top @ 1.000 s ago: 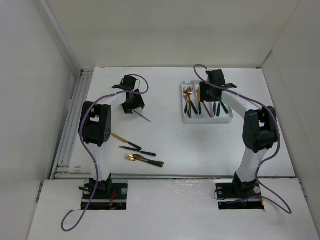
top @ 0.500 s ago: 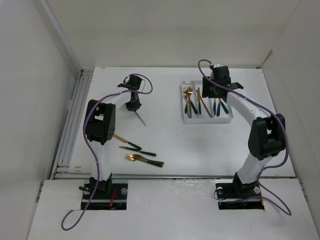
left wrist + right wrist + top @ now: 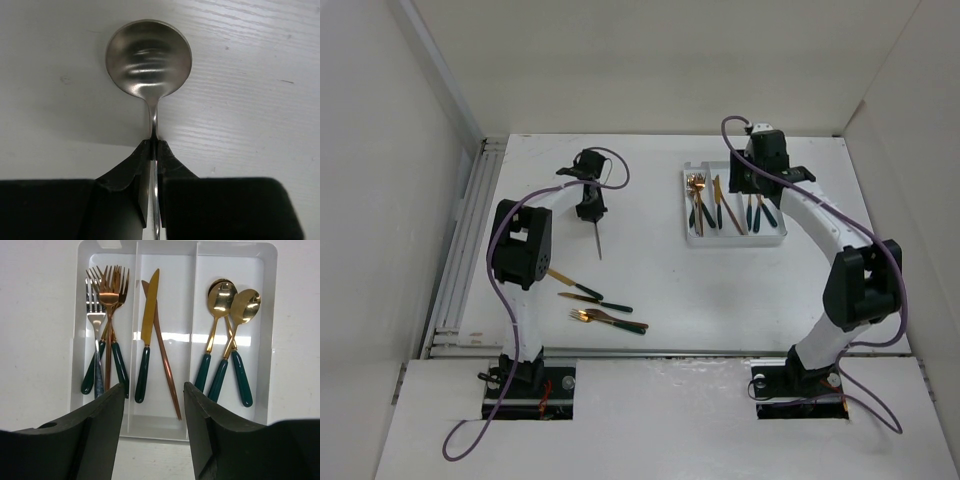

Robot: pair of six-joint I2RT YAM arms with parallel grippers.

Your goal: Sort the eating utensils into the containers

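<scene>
My left gripper (image 3: 154, 145) is shut on the thin neck of a silver spoon (image 3: 148, 57), whose bowl points away over the white table. From above, the left gripper (image 3: 590, 213) holds the spoon (image 3: 598, 242) at the table's back left. My right gripper (image 3: 154, 387) stands open, with nothing between its fingers, over the back part of the white tray (image 3: 170, 429). The containers hold several forks (image 3: 107, 290) on the left, two knives (image 3: 150, 305) in the middle and three spoons (image 3: 232, 305) on the right. In the top view the right gripper (image 3: 752, 188) hangs over the tray (image 3: 736, 241).
Several loose utensils lie near the left arm's base: a gold knife with a dark handle (image 3: 570, 283), another (image 3: 597, 301), and forks (image 3: 610, 320). White walls enclose the table on three sides. A railed edge (image 3: 470, 250) runs along the left.
The left gripper has shut on the silver spoon, and the spoon has swung to point nearly straight toward the near edge. The right arm has risen over the tray.
</scene>
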